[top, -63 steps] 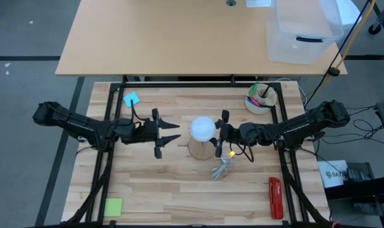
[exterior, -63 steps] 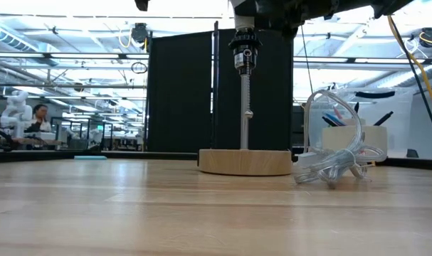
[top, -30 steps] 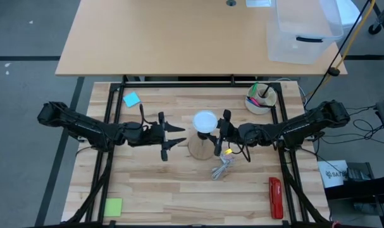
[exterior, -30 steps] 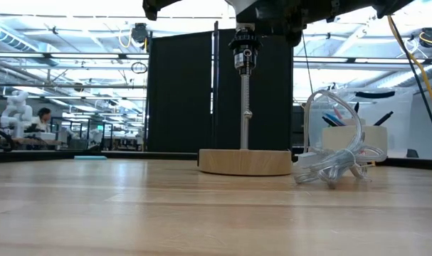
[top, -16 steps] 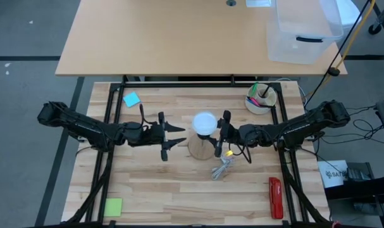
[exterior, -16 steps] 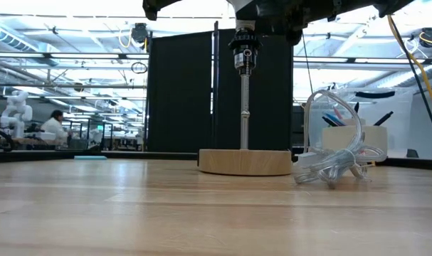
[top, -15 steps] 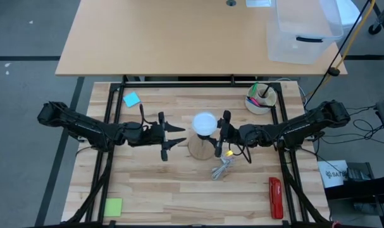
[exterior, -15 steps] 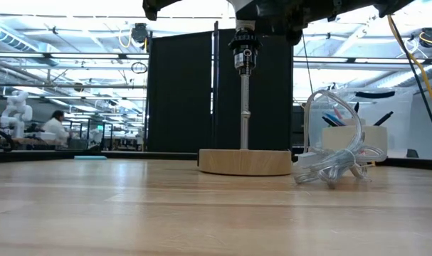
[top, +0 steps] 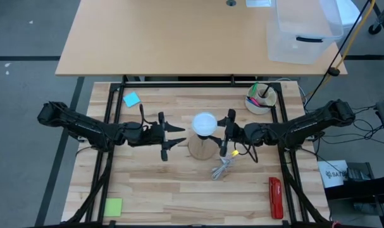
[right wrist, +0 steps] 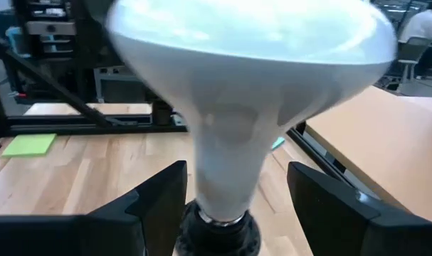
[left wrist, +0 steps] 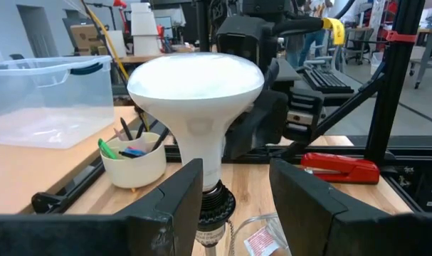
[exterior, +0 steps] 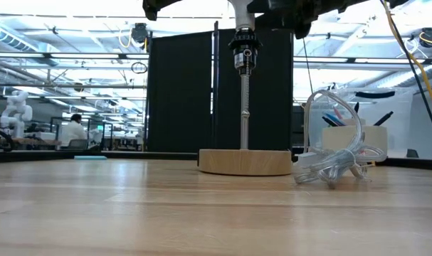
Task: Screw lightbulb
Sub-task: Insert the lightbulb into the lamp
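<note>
High view: right gripper (top: 224, 135) sits just right of frame centre, fingers spread and pointing toward picture left, not clamped on anything. Its fingertips stand just beside the lightbulb (top: 204, 123), which shows as a white disc at frame centre, directly over the wooden base (top: 203, 148). Right wrist view confirms it: the two dark fingers (right wrist: 153, 206) flank the bulb's neck with a visible gap on each side, so the jaws straddle the neck without pinching it. The bulb fills the middle of that frame, its narrow end seated in the black socket (right wrist: 219, 229) at bottom centre. Bulb's long axis is vertical, globe up and screw end down; the low view shows the socket (exterior: 243, 51) atop a thin upright pole rising from the base at centre frame, with the globe itself cut off at the top edge. Left gripper (top: 173, 134) waits to picture left of the bulb, fingers also apart and empty, aimed at the bulb with a clear gap between. In its wrist view the neck stands between the finger silhouettes but farther off. Judgement: right arm is the nearer one. Any further turn calls for closing across the neck horizontally and rotating about the vertical axis. How fully the bulb is threaded cannot be told.
</note>
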### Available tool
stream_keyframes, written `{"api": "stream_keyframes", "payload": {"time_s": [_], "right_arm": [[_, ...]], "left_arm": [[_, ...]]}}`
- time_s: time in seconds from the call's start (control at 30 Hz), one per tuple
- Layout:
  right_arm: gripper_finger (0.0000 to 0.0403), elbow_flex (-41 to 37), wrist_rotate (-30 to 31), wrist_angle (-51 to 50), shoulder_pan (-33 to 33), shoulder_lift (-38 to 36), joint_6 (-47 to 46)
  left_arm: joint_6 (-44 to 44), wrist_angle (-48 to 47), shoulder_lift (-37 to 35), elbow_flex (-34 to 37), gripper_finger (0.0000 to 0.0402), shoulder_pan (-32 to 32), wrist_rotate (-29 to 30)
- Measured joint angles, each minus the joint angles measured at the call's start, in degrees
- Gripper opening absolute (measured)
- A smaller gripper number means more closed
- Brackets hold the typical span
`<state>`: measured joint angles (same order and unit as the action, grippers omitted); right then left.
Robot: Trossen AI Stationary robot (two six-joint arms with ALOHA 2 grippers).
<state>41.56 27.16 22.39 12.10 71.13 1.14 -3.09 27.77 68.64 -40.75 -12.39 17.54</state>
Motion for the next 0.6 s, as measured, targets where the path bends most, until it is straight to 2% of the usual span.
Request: {"api": "stream_keyframes", "payload": {"time_s": [0.43,0.5,0.6], "right_arm": [[0.0238,0.00,0.50,-6.67,3.17,-5.01,0.15],[0.0236,0.00,2.24,-7.81,3.59,-5.78,0.17],[0.0218,0.00,5.31,-10.99,4.50,-6.34,0.11]], "left_arm": [[0.00,0.02,0.28,-0.02,0.0167,0.02,0.00],[0.00,-0.11,0.76,-0.02,0.0154,0.04,0.00],[0.00,-0.07,2.53,-0.04,0.0114,0.40,-0.02]]}}
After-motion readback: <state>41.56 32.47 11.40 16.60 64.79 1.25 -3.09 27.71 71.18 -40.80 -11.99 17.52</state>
